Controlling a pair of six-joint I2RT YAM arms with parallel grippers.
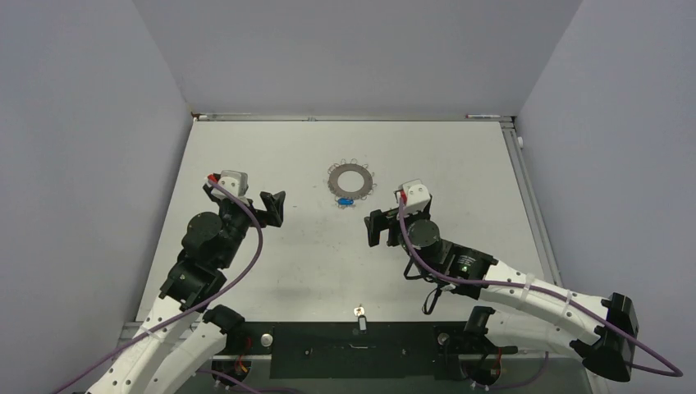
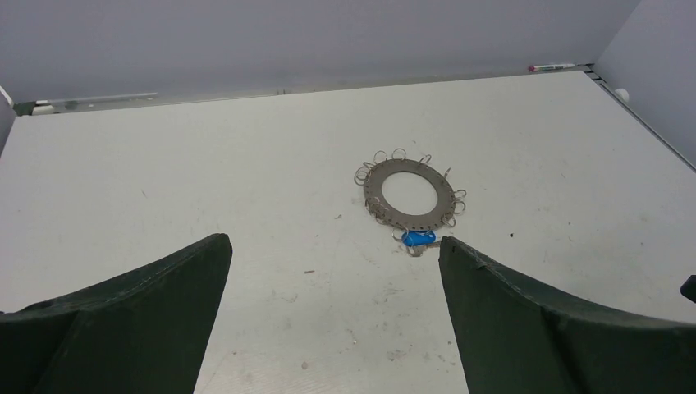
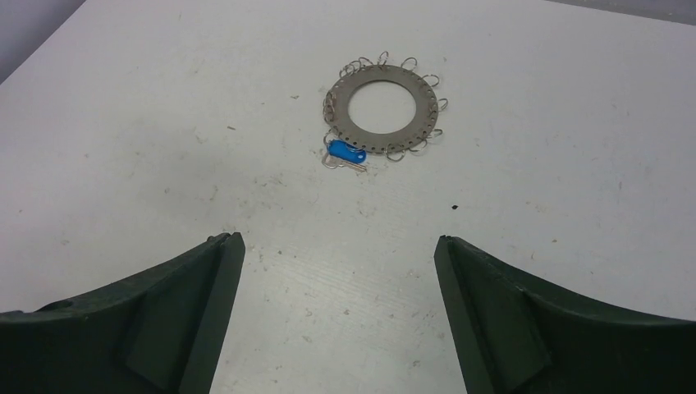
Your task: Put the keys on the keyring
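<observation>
1. Fingers (image 2: pixel 148 320) of the left gripper (image 1: pixel 273 208) are spread wide and hold nothing, with bare table (image 2: pixel 164 180) between them. This gripper hovers left of the keyring (image 1: pixel 350 179), a little nearer the arm bases and apart from it.
2. The keyring lies flat on the table, a wide grey ring (image 2: pixel 409 195) rimmed with thin wire loops (image 3: pixel 384 60).
3. A small blue tag (image 1: pixel 345 200) lies at the keyring's near edge, touching the rim, as both wrist views (image 3: pixel 345 152) also show.
4. The key (image 1: pixel 359 315), silver with the blue tag, lies right beside the keyring. It is at the near edge of the rim, far from the black plate (image 1: pixel 328 345), and not joined to any loop.
5. The right gripper (image 1: pixel 377 227) sits just right of the keyring and nearer the bases, apart from it. Its fingers (image 3: pixel 542 328) are likewise released and empty, pointing at the keyring (image 3: pixel 384 103).
</observation>
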